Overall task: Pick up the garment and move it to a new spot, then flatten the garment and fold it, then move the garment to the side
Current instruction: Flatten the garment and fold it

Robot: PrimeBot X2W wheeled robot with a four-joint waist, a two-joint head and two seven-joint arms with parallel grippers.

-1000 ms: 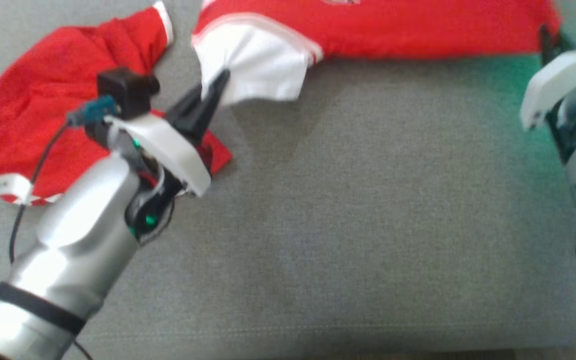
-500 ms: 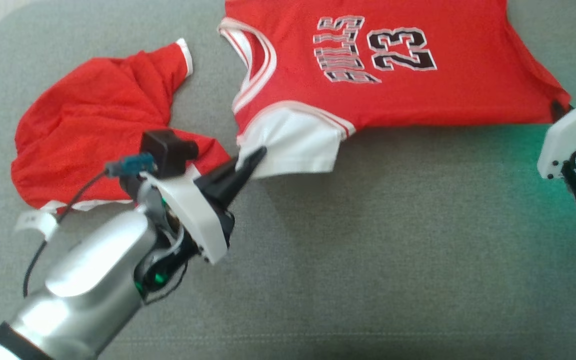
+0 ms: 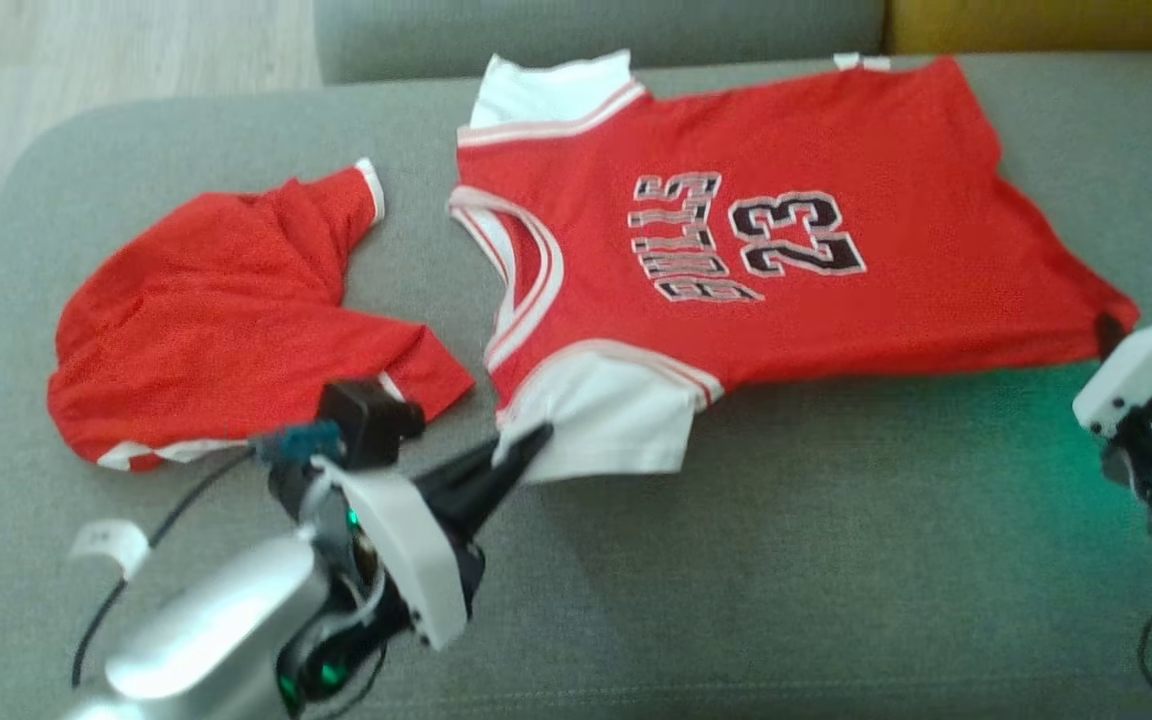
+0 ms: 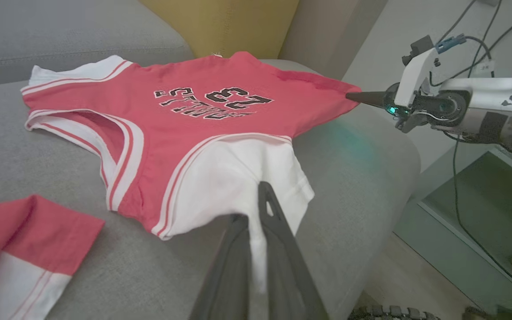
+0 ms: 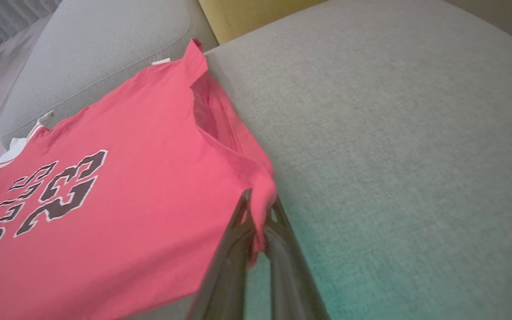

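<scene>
a red jersey (image 3: 836, 330) is lying spread on a grey sofa cushion (image 3: 836, 560); the left gripper (image 3: 539, 438) is pinching its white sleeve, the right gripper (image 3: 1108, 330) is clamping its hem corner.

soft even daylight, slight blur, green glow on the sofa (image 3: 1056, 440).

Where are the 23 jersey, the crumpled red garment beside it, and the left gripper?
jersey (image 3: 796, 235), head view, on the printed 23.
crumpled red garment (image 3: 216, 320), head view, middle of its red cloth.
left gripper (image 3: 534, 442), head view, at the fingertips shut on the jersey's white sleeve.
</scene>
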